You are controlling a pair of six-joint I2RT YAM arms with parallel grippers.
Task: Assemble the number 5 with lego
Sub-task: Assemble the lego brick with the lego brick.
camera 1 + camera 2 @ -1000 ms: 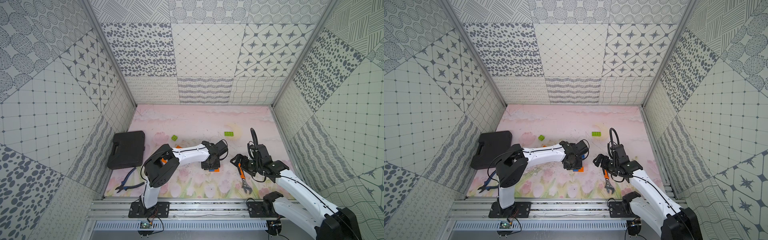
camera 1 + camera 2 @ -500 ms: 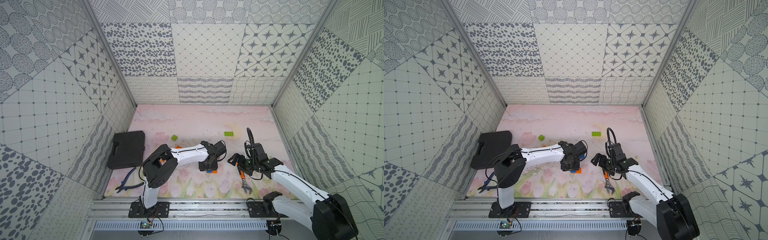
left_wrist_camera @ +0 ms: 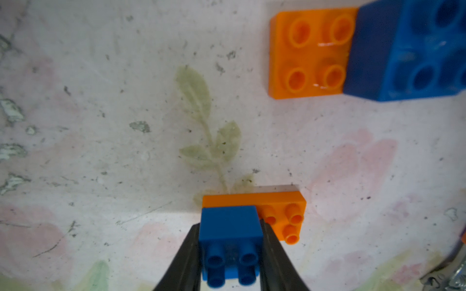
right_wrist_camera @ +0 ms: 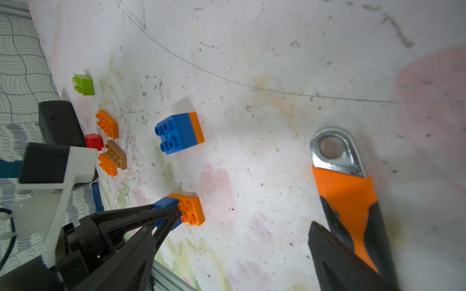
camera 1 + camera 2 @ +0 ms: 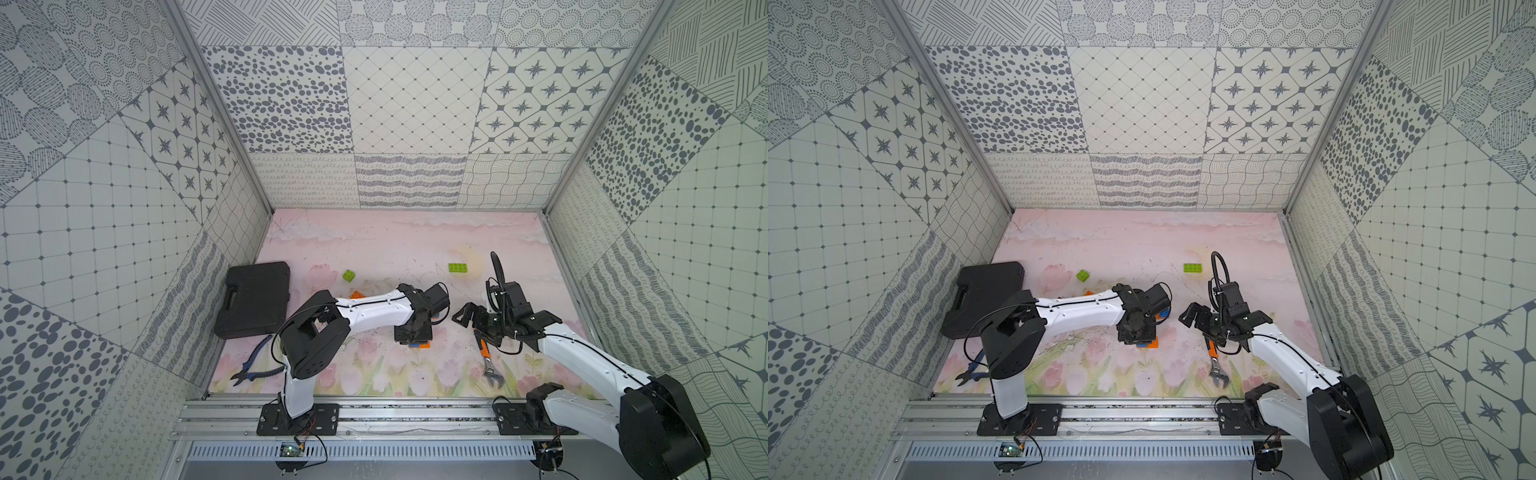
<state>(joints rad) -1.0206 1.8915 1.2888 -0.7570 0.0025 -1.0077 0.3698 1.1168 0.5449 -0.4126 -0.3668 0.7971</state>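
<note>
Clamped on a small blue brick (image 3: 230,233), the left gripper (image 3: 230,254) held it on an orange plate (image 3: 280,216) on the mat (image 3: 100,126). Pressing straight down would seat the studs best. The right gripper (image 5: 478,322) hung wide open above the wrench (image 4: 350,191), holding nothing.

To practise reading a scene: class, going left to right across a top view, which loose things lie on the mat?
black case → blue-handled pliers → lime green square brick → lime green oblong brick → orange-handled wrench.
</note>
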